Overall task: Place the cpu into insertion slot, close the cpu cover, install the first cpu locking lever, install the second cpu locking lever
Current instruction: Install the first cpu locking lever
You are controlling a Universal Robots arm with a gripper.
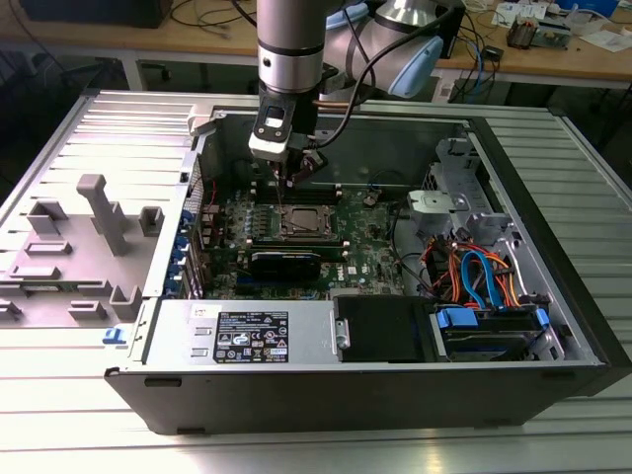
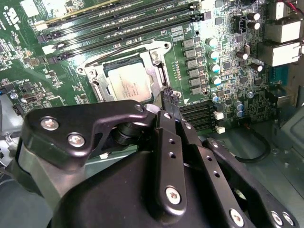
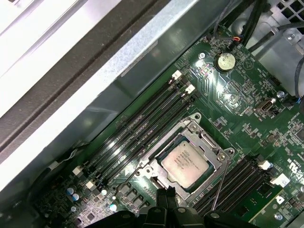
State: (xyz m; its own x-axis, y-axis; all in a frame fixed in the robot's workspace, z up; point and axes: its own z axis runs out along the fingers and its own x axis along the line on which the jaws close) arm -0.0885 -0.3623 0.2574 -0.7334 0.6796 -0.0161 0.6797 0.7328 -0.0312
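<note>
The cpu (image 3: pixel 186 162) lies flat in the insertion slot (image 1: pixel 286 233) on the green motherboard, its silver-grey top showing in both wrist views (image 2: pixel 129 83). The cpu cover (image 3: pixel 209 142), a silvery frame, lies down around it (image 2: pixel 159 75). One thin wire lever (image 3: pixel 220 187) stands up at an angle from one side of the socket. Another bent lever (image 2: pixel 126 49) runs along the side by the memory slots. My gripper (image 2: pixel 169 95) hangs just above the socket's edge with its black fingers shut on nothing. It points down over the board (image 1: pixel 280 193).
Long black memory slots (image 3: pixel 137 128) flank the socket. The open case's metal wall (image 3: pixel 95 61) rises close behind it. The power supply (image 1: pixel 267 336) sits at the front, and coloured cables (image 1: pixel 474 272) fill the exterior view's right. Grey fixtures (image 1: pixel 99 212) stand outside the case.
</note>
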